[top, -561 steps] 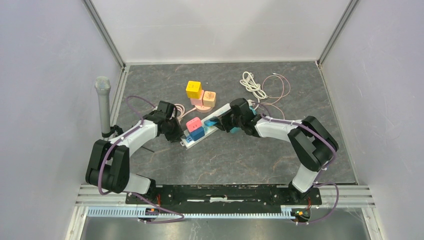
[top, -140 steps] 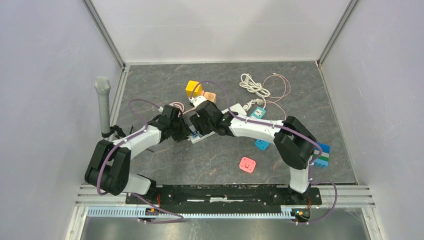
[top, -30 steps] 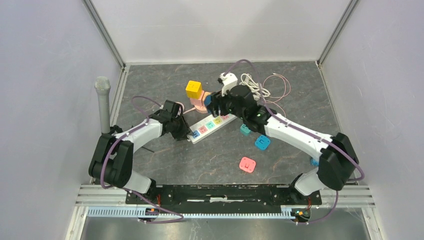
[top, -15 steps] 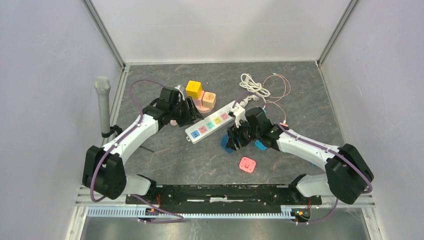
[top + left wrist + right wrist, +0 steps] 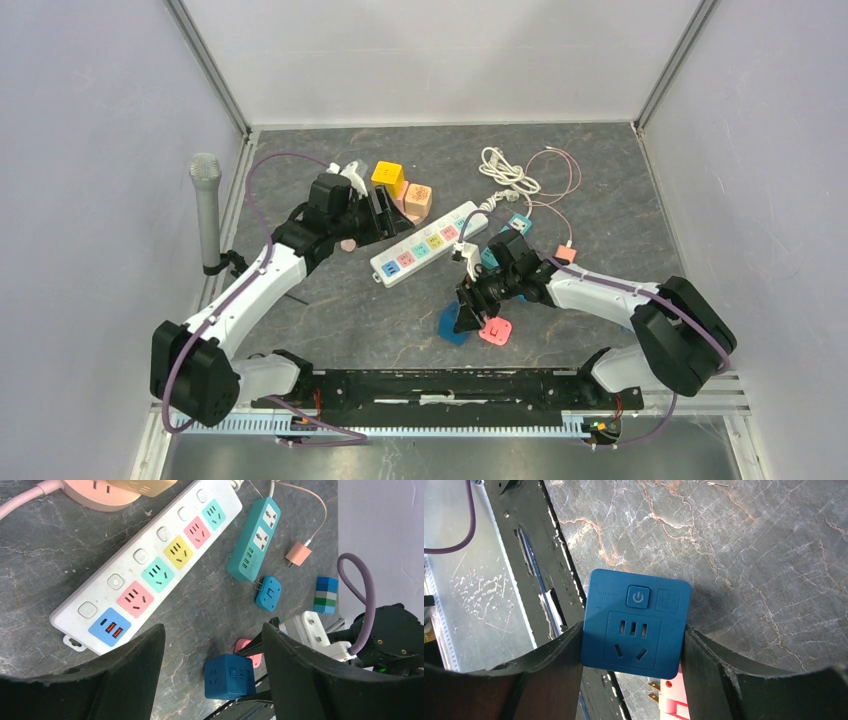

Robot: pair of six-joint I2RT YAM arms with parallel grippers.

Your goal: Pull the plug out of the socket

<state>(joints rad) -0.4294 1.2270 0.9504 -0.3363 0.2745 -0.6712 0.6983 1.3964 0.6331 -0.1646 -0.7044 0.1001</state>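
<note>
The white socket strip (image 5: 420,245) (image 5: 150,565) lies slantwise mid-table with all its coloured outlets bare. The plug, a dark blue cube (image 5: 453,326) (image 5: 634,625) (image 5: 230,676), hangs near the table's front edge. My right gripper (image 5: 468,312) (image 5: 634,635) is shut on its two sides, well clear of the strip. My left gripper (image 5: 383,215) (image 5: 213,632) hovers above and to the left of the strip, open, with nothing between its fingers.
A pink plug (image 5: 494,331) (image 5: 671,700) lies just beside the held cube. Further back sit a teal strip (image 5: 254,539), a small blue adapter (image 5: 268,593) and a coiled white cable (image 5: 505,170). A pink round socket carries a yellow cube (image 5: 388,177). A microphone (image 5: 206,210) stands left.
My right arm carried the blue plug from beside the strip toward the front edge. My left gripper opened and rose up off the strip.
</note>
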